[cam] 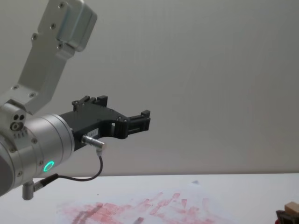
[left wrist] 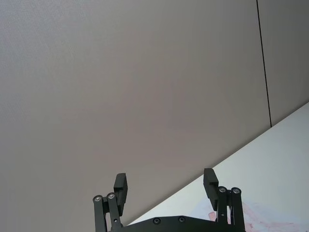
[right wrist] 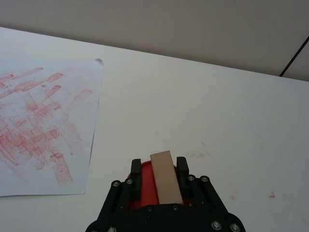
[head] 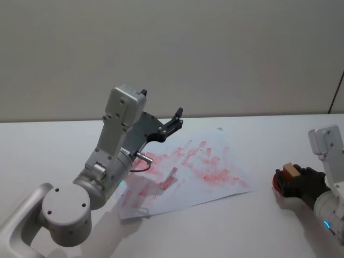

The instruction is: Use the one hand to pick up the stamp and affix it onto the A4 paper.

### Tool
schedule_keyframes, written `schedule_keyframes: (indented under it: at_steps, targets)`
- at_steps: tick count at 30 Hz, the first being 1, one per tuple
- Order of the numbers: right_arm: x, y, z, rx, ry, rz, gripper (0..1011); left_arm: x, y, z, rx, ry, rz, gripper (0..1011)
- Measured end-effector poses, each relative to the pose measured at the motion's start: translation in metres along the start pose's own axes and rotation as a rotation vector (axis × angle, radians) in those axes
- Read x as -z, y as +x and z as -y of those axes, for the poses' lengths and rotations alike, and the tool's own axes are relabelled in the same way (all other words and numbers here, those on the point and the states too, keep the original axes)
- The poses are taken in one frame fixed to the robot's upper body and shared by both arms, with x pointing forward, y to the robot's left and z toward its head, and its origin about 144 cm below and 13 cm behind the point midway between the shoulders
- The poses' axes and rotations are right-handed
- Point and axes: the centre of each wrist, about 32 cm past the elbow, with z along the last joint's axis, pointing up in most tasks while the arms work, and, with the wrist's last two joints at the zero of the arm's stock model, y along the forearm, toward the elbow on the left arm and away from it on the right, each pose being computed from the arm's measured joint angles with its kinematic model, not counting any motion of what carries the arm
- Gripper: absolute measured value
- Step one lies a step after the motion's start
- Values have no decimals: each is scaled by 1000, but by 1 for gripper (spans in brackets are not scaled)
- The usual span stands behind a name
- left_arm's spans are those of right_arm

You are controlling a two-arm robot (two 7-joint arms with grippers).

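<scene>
Head view takes in a plain white tabletop (head: 236,231) that runs back to a bare, pale grey wall (head: 226,54). A thin dark line (head: 337,91) slants down the wall at the right edge of the frame. In the right wrist view, a few faint red specks (right wrist: 203,145) mark the bare surface.

The A4 paper (head: 207,164) lies flat in the middle of the frame, set askew to the table's far edge. It is crowded with smeared red-pink bars and blotches. The left arm's shadow falls over its lower left corner.

The stamp (head: 291,171) sits at the right of the frame, well apart from the sheet. It is a plain light tan wooden block with no visible marking, and its top face looks oblong in the right wrist view. It stands upright between the black fingers of the right gripper (head: 293,180), which are still closing around it. A flat red ink pad (head: 276,181) shows just beneath it. Whether the block's base touches the pad cannot be told.

The left gripper (head: 176,119) hangs above the paper left of centre, aimed at the wall, with its fingers spread apart and nothing between them.
</scene>
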Motion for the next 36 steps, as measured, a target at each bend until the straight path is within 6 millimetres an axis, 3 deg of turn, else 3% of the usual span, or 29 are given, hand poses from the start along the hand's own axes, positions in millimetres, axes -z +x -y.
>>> schedule_keyframes:
  at_steps: [6, 9, 22, 36]
  targets:
    - [0, 0, -1, -1, -3, 1, 275, 0, 0, 0, 0, 0, 0, 1001]
    - [0, 0, -1, -2, -4, 1, 225, 0, 0, 0, 0, 0, 0, 1001]
    - [-10, 0, -3, -25, 51, 48, 219, 0, 0, 0, 0, 0, 0, 1001]
    - [-41, -8, -18, -155, 184, 146, 219, 0, 0, 0, 0, 0, 0, 1001]
